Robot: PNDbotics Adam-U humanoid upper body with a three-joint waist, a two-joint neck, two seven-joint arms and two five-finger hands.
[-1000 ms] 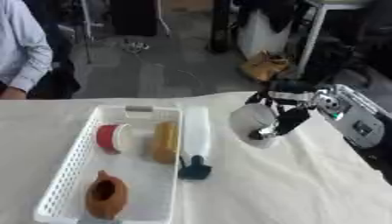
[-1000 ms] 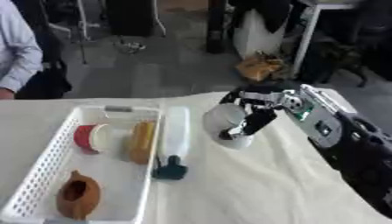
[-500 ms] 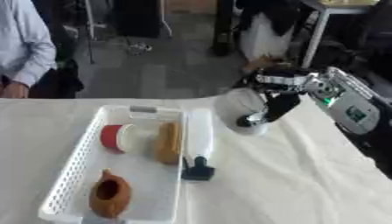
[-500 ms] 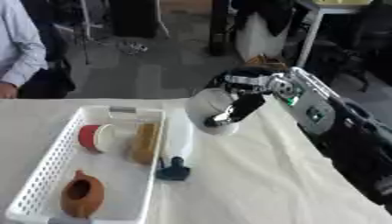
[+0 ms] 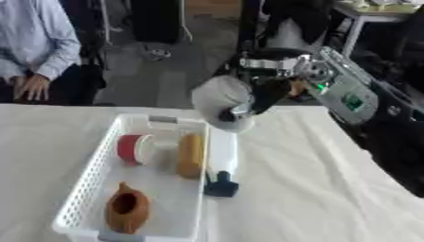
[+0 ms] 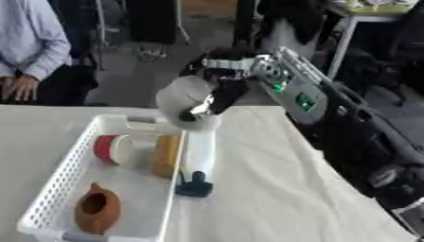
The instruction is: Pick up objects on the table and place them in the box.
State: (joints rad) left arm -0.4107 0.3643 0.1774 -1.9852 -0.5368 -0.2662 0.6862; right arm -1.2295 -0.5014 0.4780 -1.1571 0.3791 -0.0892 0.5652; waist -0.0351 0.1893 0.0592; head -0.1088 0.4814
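Observation:
My right hand is shut on a grey-white bowl-like object, holding it in the air over the far right corner of the white basket. In the basket lie a red and white can, a tan bread-like roll and a brown clay pot. A white bottle with a dark cap lies along the basket's right rim. My left hand shows in no view.
The table wears a white cloth, with open cloth to the right of the basket. A person in a light shirt sits at the far left edge. Chairs and desks stand behind the table.
My right hand has carried the grey-white object up and to the left, from over the cloth right of the basket to above the basket's far right corner. The camera has shifted too.

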